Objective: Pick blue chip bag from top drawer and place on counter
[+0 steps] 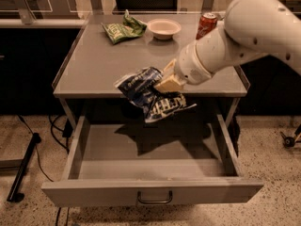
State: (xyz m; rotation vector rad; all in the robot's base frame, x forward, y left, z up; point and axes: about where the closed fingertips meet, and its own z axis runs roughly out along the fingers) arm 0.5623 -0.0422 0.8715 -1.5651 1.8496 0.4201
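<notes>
My gripper [162,86] is shut on the blue chip bag [150,95], a dark navy foil bag with white lettering. It holds the bag in the air at the height of the counter's front edge, above the open top drawer [150,189]. The bag hangs crumpled, its lower end dangling over the drawer's cavity. The drawer is pulled fully out, with a small dark wire handle [154,200] on its front panel, and its inside shows only the bag's shadow. The grey counter [99,65] lies just behind the bag. My white arm [240,36] reaches in from the right.
On the counter's far side lie a green snack bag [121,29], a white bowl [163,28] and a red soda can [207,26]. Black cables and a dark bar [23,171] lie on the speckled floor at left. A caster wheel [288,140] sits at right.
</notes>
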